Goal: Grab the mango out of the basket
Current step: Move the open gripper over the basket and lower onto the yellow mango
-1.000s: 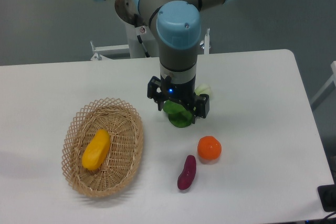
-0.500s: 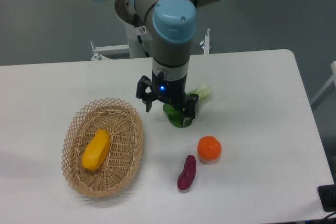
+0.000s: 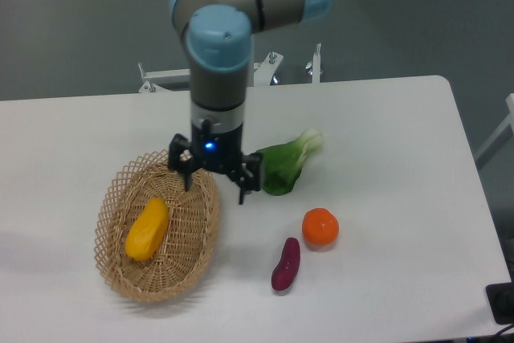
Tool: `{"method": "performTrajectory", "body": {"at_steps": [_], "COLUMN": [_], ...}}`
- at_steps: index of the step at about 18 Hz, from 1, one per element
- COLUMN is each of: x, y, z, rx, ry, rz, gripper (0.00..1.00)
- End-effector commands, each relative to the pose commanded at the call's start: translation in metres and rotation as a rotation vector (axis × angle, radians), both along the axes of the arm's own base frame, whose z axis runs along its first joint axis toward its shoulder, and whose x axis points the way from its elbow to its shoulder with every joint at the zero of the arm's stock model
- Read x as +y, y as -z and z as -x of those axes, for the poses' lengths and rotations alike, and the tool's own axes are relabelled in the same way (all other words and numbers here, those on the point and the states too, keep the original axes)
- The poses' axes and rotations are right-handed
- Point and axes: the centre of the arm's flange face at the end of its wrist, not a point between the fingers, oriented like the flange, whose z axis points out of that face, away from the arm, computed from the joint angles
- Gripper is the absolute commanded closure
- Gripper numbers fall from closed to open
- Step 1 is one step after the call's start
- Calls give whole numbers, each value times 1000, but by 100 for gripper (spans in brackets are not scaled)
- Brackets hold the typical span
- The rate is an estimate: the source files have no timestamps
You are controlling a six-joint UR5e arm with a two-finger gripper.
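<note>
The end effector [image 3: 214, 185] has swung left over the basket [image 3: 120, 277] rim, jaws spread.

Woven wicker basket [image 3: 120, 275], smooth-skinned mango [image 3: 148, 229]

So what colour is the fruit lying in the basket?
Yellow-orange; the mango shows clearly in the fixed camera view.

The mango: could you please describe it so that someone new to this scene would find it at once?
Look for the woven basket at the table's front left, the largest item there. The mango lies inside it, alone. It is smooth, elongated and yellow-orange, unlike the round orange and the purple sweet potato on the table to the right.
</note>
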Motion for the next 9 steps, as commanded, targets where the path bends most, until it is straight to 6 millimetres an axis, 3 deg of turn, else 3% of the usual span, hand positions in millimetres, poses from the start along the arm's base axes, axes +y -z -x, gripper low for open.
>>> {"method": "performTrajectory", "body": {"at_steps": [5, 9], "x": [26, 36], "y": [42, 77], "z": [-30, -46], "rx": [-26, -17], "ry": [15, 43], "rz": [33, 101], "gripper": [0, 0]}}
